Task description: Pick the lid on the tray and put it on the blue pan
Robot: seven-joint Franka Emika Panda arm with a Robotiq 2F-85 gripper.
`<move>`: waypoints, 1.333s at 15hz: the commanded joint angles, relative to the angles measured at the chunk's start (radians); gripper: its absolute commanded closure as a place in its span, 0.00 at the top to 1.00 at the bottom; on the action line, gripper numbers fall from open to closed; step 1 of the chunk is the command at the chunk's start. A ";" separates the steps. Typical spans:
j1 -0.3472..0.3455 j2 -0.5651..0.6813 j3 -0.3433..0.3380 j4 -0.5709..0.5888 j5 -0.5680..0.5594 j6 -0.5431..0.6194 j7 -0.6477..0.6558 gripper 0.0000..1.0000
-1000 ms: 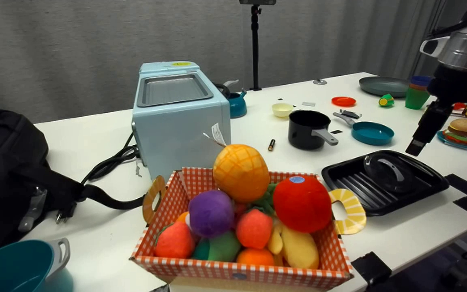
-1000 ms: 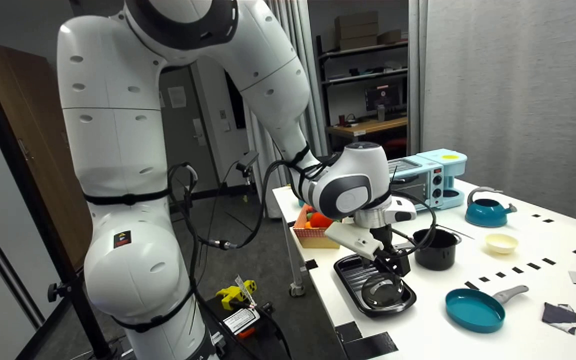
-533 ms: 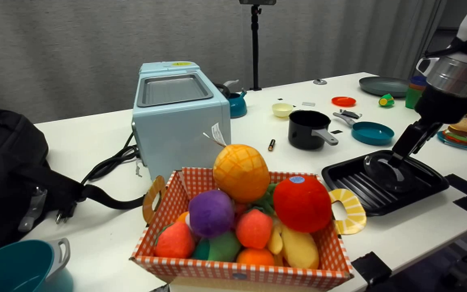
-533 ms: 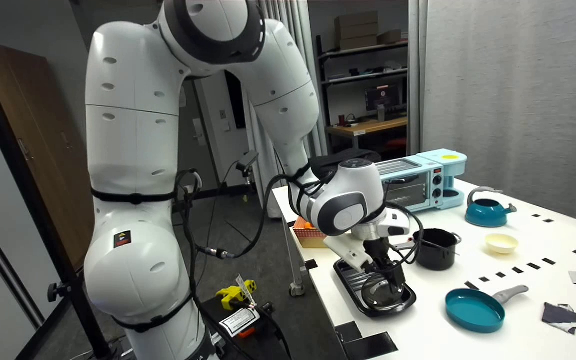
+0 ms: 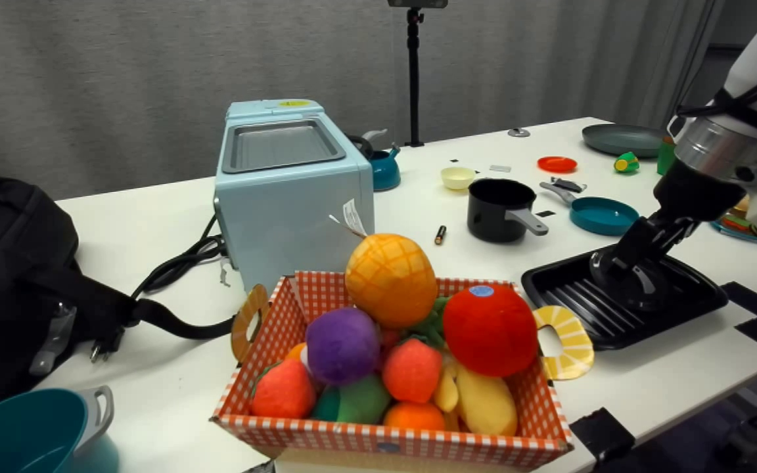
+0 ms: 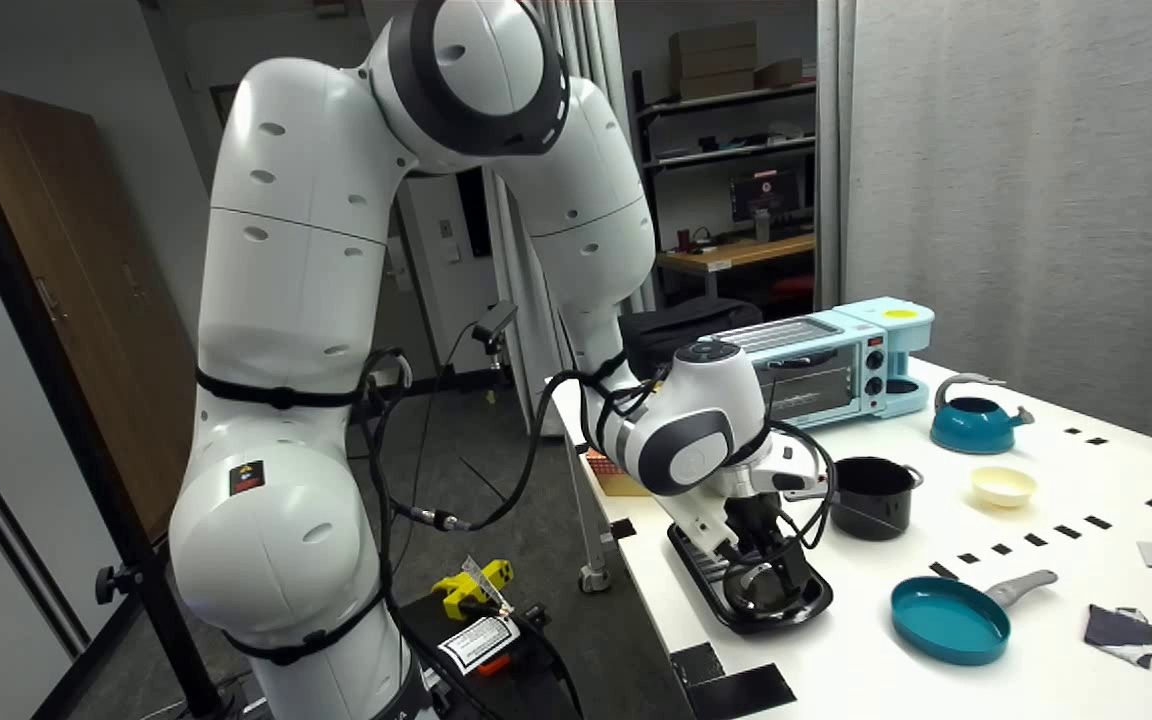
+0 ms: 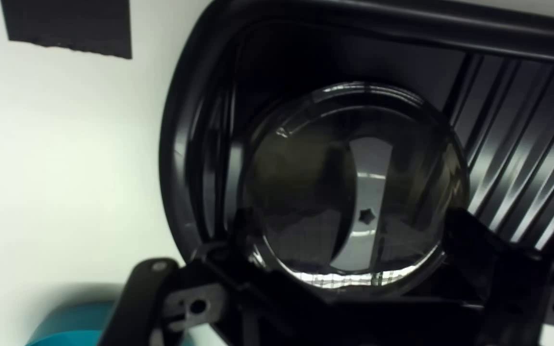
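Note:
The lid (image 5: 649,290) is round and dark with a pale grey handle strip. It lies in the black ridged tray (image 5: 543,286), towards one end, and also shows in an exterior view (image 6: 754,588). In the wrist view the lid (image 7: 296,178) is seen from above inside the tray (image 7: 173,144). My gripper (image 7: 349,218) is open, with one finger at each side of the lid; whether they touch it I cannot tell. The gripper (image 5: 625,261) is low over the tray. The blue pan (image 5: 604,215) sits on the table beside the tray, also in an exterior view (image 6: 949,622).
A black pot (image 5: 500,210) stands near the tray and the pan. A fruit basket (image 5: 388,443) is beside the tray. A light blue oven (image 5: 299,210), a kettle (image 6: 976,425), a cream bowl (image 6: 1002,487) and a toy burger (image 5: 740,223) are on the table.
My gripper has come down from above the tray to the lid, moving left in an exterior view. The lid, tray and blue pan have not moved.

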 commanded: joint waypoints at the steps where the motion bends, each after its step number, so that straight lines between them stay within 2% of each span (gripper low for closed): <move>1: 0.029 0.054 -0.012 0.021 0.026 0.051 0.040 1.00; 3: 0.035 0.066 -0.013 0.024 0.029 0.063 0.053 0.97; 4: 0.038 0.069 -0.015 0.025 0.031 0.064 0.059 0.78; 6: 0.044 0.069 -0.019 0.026 0.035 0.065 0.067 0.70; 9: 0.057 0.061 -0.029 0.025 0.042 0.062 0.079 0.52; 10: 0.059 0.063 -0.030 0.026 0.046 0.062 0.082 0.44; 11: 0.062 0.068 -0.032 0.031 0.049 0.060 0.087 0.31; 15: 0.066 0.070 -0.034 0.046 0.057 0.061 0.105 0.04; 16: 0.066 0.071 -0.034 0.047 0.060 0.062 0.110 0.00; 18: 0.060 0.071 -0.034 0.051 0.070 0.061 0.123 0.05; 20: 0.053 0.069 -0.032 0.054 0.081 0.060 0.133 0.05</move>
